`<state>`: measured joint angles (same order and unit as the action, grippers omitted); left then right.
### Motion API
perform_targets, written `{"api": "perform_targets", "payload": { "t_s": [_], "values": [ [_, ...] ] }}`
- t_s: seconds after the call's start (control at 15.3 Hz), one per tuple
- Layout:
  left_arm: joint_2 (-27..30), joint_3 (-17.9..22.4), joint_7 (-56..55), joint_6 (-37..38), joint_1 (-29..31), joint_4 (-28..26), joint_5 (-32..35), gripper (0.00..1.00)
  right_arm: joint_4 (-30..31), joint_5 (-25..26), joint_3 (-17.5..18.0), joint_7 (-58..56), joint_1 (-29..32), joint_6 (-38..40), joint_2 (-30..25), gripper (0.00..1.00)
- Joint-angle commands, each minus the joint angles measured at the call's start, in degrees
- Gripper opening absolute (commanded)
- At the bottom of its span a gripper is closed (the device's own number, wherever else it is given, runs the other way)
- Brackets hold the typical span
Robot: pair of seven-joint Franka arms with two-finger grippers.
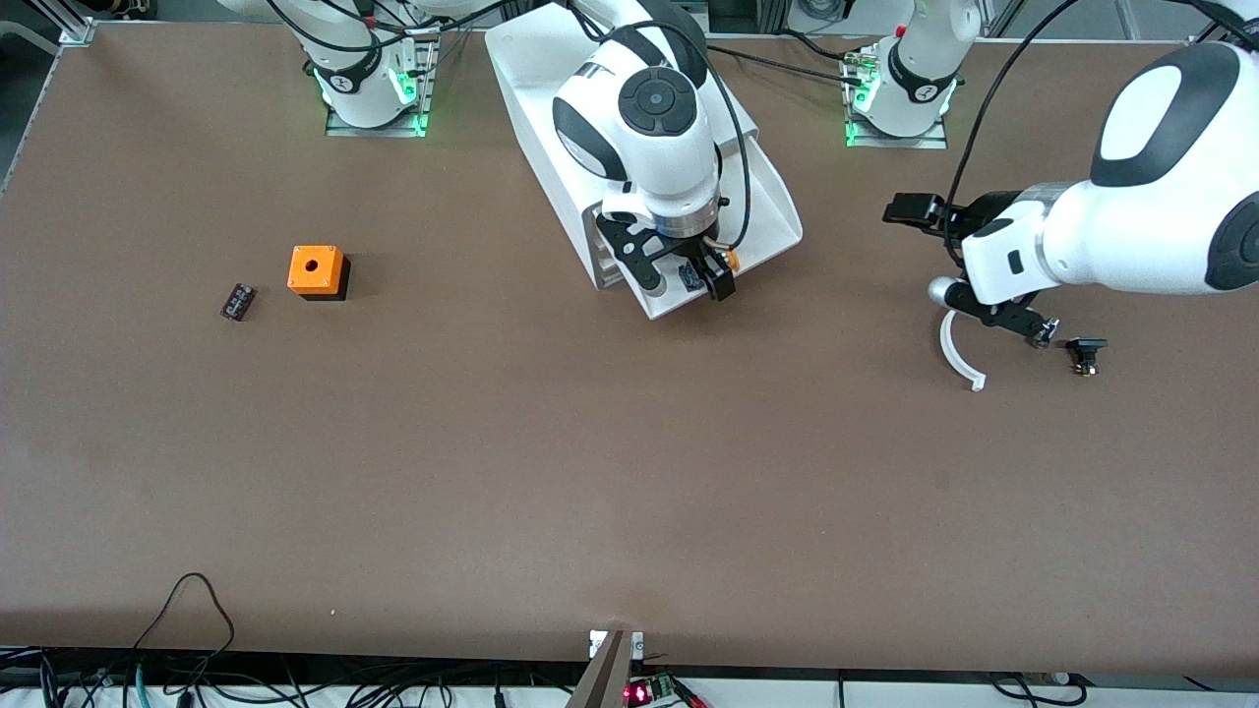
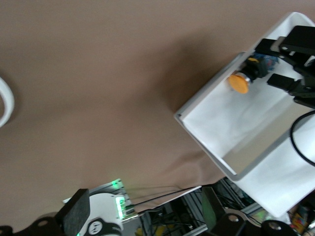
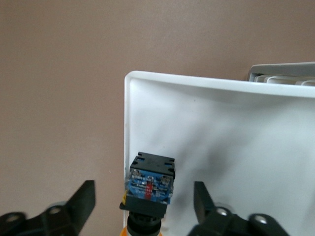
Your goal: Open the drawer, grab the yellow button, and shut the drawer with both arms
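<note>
The drawer is pulled out of the white cabinet toward the front camera. The button lies on its side in the drawer's corner nearest the front camera, orange cap toward the left arm's end. My right gripper is low over that corner, open, one finger on each side of the button's black and blue body without touching it. The left wrist view also shows the drawer and the button. My left gripper is open and empty, up over the table beside the drawer.
A white curved strip and a small black part lie on the table under the left arm. An orange cube with a round hole and a small black ribbed block sit toward the right arm's end.
</note>
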<state>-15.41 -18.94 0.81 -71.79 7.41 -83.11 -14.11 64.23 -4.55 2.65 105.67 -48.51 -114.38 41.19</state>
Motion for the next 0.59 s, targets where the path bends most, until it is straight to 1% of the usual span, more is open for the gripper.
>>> {"api": "perform_targets", "payload": {
  "t_s": [0.0, 0.07, 0.26, 0.39, 0.52],
  "values": [
    [-0.6, -0.6, -1.0, 2.4, -0.2, 4.0, 4.3, 1.0, -1.5, 0.9, -0.6, 0.2, -0.6, 0.3, 0.8, 0.12],
    [-0.5, -0.6, -1.0, 2.5, -0.2, 4.6, 6.0, 1.0, -1.5, 0.9, -0.6, 0.2, -0.6, 0.4, 0.8, 0.01],
    [1.1, -0.6, -0.8, 2.4, -0.2, 5.4, 13.1, 1.0, -1.6, 0.9, -0.6, 0.1, -0.5, 0.6, 0.7, 0.0],
    [1.3, -0.5, -0.1, 2.3, -0.1, 8.7, 18.3, 1.0, -1.7, 0.8, -0.6, 0.3, -0.5, 1.1, 0.1, 0.0],
    [0.9, 0.1, -0.2, 1.9, 0.3, 10.2, 19.3, 1.0, -2.2, 0.6, -0.5, 0.2, -0.5, 4.1, -0.8, 0.0]
  ]
}}
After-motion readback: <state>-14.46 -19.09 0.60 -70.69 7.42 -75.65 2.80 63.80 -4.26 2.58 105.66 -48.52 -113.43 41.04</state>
